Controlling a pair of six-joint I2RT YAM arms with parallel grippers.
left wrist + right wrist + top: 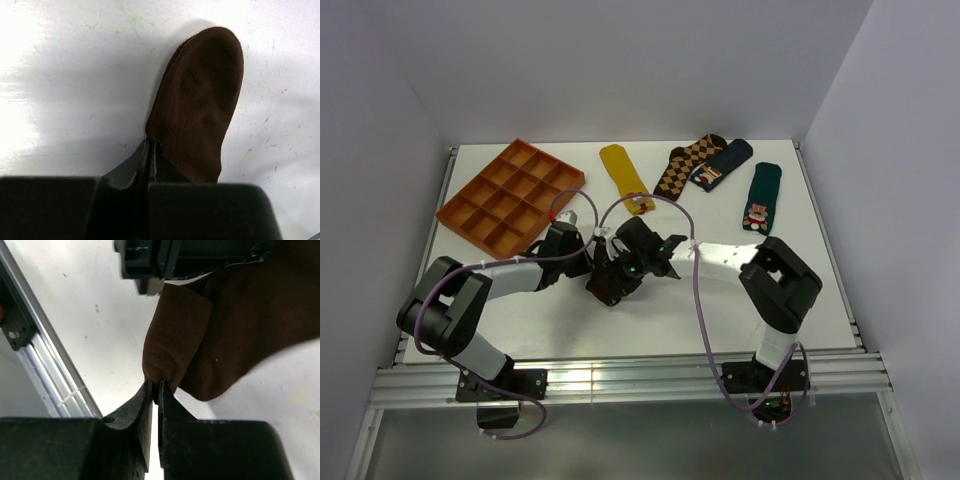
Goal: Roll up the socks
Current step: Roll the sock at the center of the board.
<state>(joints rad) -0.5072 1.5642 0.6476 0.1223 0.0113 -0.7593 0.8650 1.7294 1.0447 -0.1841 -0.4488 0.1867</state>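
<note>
A rust-orange plastic tray with a grid of square compartments (510, 195) lies at the upper left of the overhead view, on the white table (820, 290).

Right of it, near the middle of the frame, both arms meet over the dark brown ribbed fabric sock (608, 292). It lies on the table in the centre, just below the two wrists.

The left gripper (597, 272) reaches in from the left. In the left wrist view its fingers (142, 162) are pressed together at the bottom centre, and their tips pinch the lower left edge of the sock. The rounded end of the sock runs up to the upper right of that frame.

The right gripper (623, 275) comes in from the right. In the right wrist view its fingers (167, 405) are closed on a folded-over corner of the brown fabric at the lower centre. The rest of the sock spreads to the upper right.

Along the far edge, from left to right, lie four more socks:
- a mustard yellow sock (625, 178), with a small tag at its near end
- a brown-and-tan diamond-patterned sock (688, 165)
- a dark navy sock (723, 163), with a pale label
- a dark green sock (761, 197), with a red-and-white figure on it

Any writing on the tag and the label is too small to read.
</note>
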